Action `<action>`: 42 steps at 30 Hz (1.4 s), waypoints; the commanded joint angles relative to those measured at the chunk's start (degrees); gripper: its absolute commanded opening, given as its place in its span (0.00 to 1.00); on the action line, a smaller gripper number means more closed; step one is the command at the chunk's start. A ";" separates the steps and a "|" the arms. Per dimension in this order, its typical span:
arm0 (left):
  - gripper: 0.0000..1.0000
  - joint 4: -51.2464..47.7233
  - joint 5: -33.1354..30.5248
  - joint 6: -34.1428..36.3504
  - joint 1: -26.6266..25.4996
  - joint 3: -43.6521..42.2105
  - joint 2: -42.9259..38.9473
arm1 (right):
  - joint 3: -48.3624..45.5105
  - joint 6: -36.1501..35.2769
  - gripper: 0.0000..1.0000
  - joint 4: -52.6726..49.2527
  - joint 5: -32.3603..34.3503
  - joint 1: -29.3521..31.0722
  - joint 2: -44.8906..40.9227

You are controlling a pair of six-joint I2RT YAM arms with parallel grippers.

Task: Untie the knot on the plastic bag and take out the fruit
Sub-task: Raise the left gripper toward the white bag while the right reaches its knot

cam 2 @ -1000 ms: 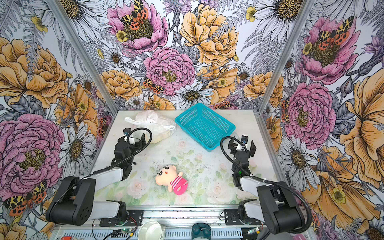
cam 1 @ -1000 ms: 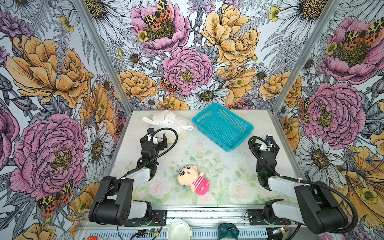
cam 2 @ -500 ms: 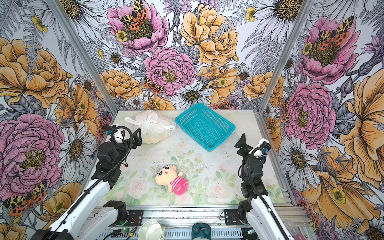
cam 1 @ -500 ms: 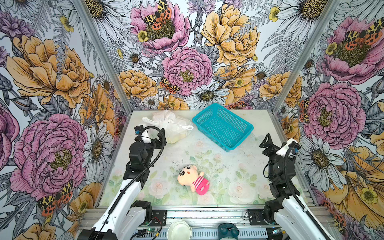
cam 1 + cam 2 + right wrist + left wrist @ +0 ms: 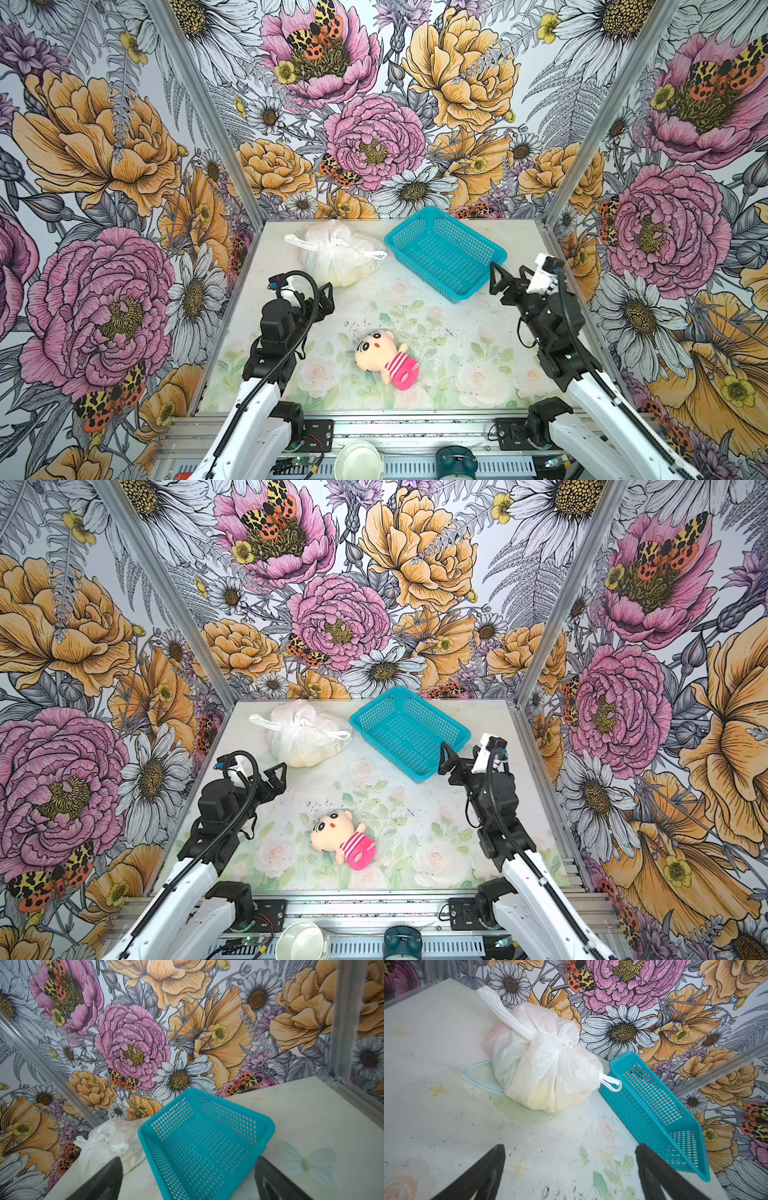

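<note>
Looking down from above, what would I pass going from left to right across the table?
Tied plastic bag → teal basket → right hand, open and empty. The left hand and the plush doll overlap these sideways, so they are left out.

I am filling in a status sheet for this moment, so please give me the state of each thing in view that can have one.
knot: tied.
plastic bag: closed, bulging.
fruit: inside the bag, only faint colours show through.
basket: upright, empty.
plush doll: lying face up, held by nothing.
left gripper: jaws open, empty.
right gripper: jaws open, empty.
</note>
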 commanded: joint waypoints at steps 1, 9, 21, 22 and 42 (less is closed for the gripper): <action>0.99 -3.24 -4.66 -1.50 -0.64 -2.68 -5.48 | 6.43 -4.49 0.99 -4.28 3.17 7.00 7.73; 0.99 -1.45 -11.45 -4.36 6.07 -10.03 -11.34 | 20.01 -10.62 0.98 -4.75 10.72 22.45 25.49; 0.98 3.33 -8.69 -4.73 7.12 -10.58 -5.37 | 47.24 -12.65 0.85 -11.29 8.15 30.63 54.20; 0.97 3.33 -9.06 -4.60 6.77 -10.48 -5.36 | 48.98 -12.79 0.84 -11.53 7.59 30.65 56.07; 0.94 3.33 -11.90 -3.63 4.08 -10.29 -5.36 | 84.02 -17.53 0.82 -18.96 3.25 29.43 90.43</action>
